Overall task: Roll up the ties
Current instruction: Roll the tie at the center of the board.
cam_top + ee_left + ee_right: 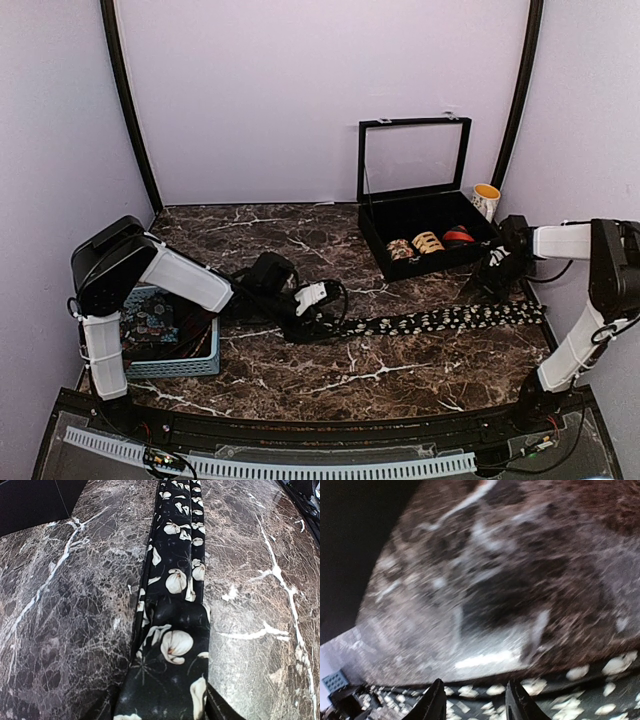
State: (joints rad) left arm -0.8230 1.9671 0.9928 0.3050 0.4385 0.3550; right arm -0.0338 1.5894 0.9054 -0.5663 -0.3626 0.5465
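A long black tie [430, 321] with white flowers lies stretched left to right across the marble table. My left gripper [318, 297] is at its left end. In the left wrist view the tie [175, 580] runs away from the camera, its folded near end fills the space between the jaws, and my left gripper [165, 700] is open around it. My right gripper [493, 272] hovers just above the tie's right end, beside the case. In the blurred right wrist view its fingers [474, 692] stand apart with nothing between them, and the tie [570, 700] lies below.
An open black case [430, 262] with an upright glass lid [413, 158] stands at the back right, holding two tan-patterned coils [428, 242] and a red one [458, 236]. A yellow-rimmed cup [486, 199] sits behind it. A blue basket [175, 362] with patterned fabric is under the left arm.
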